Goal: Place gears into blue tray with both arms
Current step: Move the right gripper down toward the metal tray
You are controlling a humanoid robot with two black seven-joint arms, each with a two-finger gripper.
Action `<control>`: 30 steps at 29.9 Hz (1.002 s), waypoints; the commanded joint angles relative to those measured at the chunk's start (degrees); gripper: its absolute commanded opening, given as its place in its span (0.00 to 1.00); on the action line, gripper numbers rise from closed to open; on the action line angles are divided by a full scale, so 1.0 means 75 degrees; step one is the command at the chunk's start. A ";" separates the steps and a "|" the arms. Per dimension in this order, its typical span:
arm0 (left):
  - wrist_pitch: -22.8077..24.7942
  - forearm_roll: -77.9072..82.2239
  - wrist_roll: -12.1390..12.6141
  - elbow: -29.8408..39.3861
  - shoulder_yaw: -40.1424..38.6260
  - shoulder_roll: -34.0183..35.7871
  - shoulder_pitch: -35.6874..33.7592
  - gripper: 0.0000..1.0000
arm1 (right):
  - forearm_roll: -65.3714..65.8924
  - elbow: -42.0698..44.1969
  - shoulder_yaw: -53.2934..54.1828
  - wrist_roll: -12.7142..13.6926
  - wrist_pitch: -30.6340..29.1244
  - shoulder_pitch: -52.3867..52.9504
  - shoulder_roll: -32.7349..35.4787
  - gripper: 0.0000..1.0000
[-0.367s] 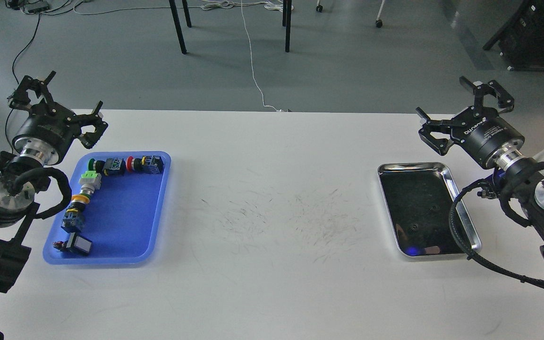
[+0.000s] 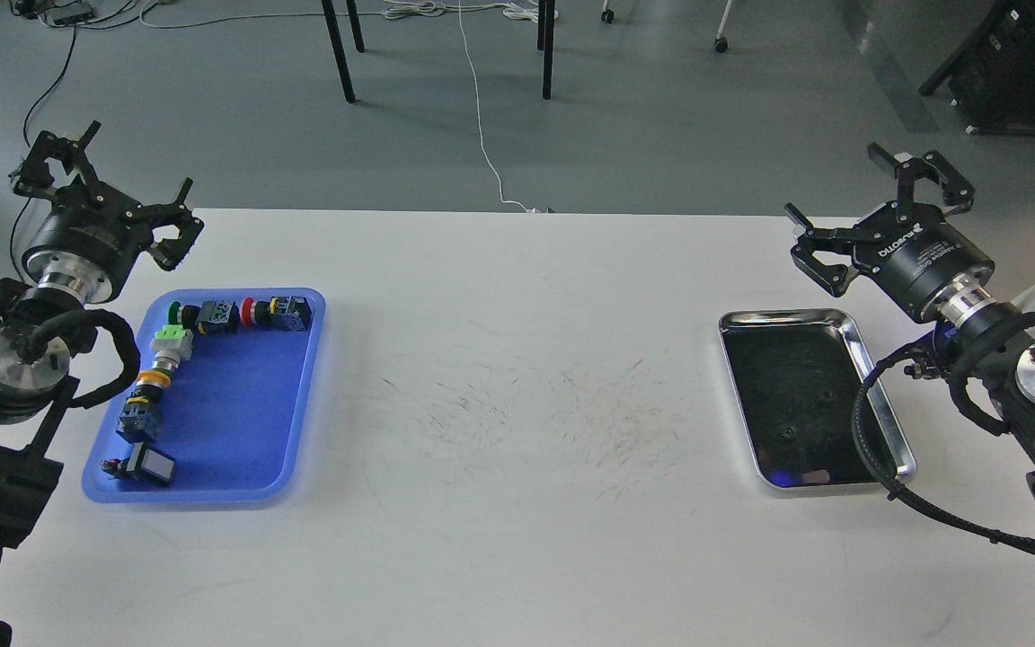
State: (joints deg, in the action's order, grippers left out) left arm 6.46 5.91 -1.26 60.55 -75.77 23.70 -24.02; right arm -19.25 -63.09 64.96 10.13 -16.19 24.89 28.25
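Observation:
The blue tray (image 2: 239, 413) lies at the table's left and holds a bent row of colourful push-button switches (image 2: 167, 346). Two tiny dark gears (image 2: 785, 435) show faintly on the dark floor of the steel tray (image 2: 782, 314) at the right. My left gripper (image 2: 109, 198) hangs open over the table's far left corner, just beyond the blue tray, with nothing between its fingers. Above the steel tray's far right corner, my right gripper (image 2: 872, 211) is open and also holds nothing.
A white table (image 2: 517, 377) with faint scuff marks spans the view between the two trays. Black cables loop from my right arm over the steel tray's right rim. Chair legs and a white cord stand on the floor beyond the table.

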 commanded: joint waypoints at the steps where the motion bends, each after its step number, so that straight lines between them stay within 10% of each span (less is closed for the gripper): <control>1: 0.0053 -0.0002 0.0005 0.0036 0.0001 0.0028 -0.0067 0.98 | 0.0000 0.0022 0.0081 -0.0003 0.0003 0.0010 -0.0005 0.99; 14: 0.1024 -0.0108 -0.0042 -0.0023 -0.0128 0.0040 -0.0043 0.98 | 0.0012 0.0115 0.0105 0.0009 -0.0044 0.0092 -0.0087 0.99; 30: 0.0018 0.0033 0.0005 0.0153 0.0105 0.0566 0.0109 0.98 | 0.0012 0.0408 -0.0025 0.0044 -0.0396 -0.0096 -0.0063 0.99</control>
State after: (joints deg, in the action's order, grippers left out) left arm 6.24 5.88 -1.35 61.68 -75.85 25.95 -23.41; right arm -19.16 -60.03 64.27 10.67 -19.06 24.00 27.53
